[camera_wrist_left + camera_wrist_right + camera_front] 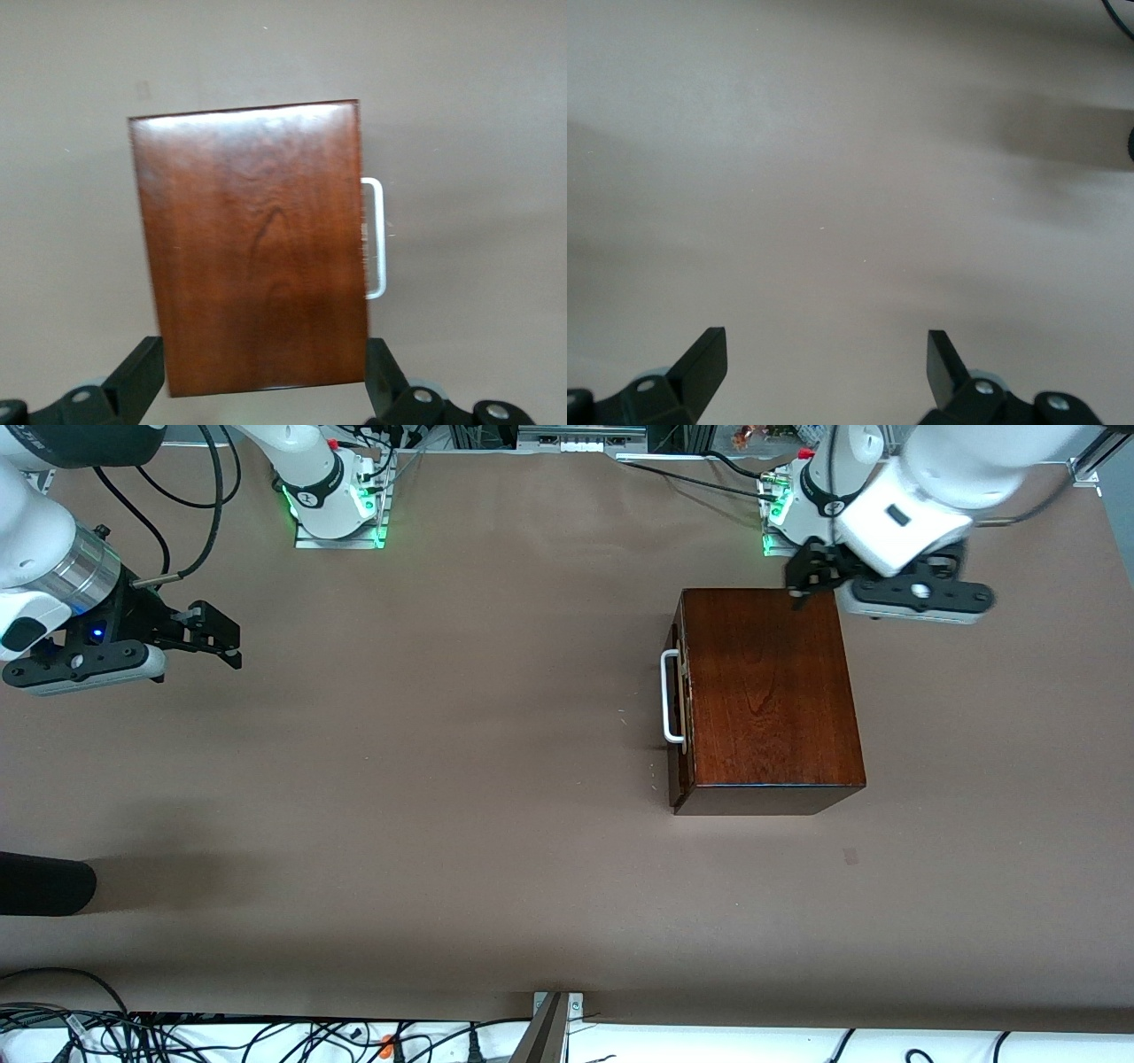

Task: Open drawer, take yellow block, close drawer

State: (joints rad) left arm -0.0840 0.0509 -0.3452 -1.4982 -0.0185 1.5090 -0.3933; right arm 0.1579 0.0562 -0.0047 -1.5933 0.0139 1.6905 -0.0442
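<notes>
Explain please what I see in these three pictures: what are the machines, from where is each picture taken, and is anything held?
Two white robot arms stand at a brown table. The big picture comes from a high camera facing them. The other two come from small cameras on the arms' wrists.

On the table lies a dark wooden box. Its drawer, with a white handle, is closed, so no yellow block can be seen.

The left gripper hangs over the box's edge nearest the arm bases. Its wrist camera looks down on the box, with both fingers apart. The right gripper waits open over bare table at the right arm's end. Nothing is held.
</notes>
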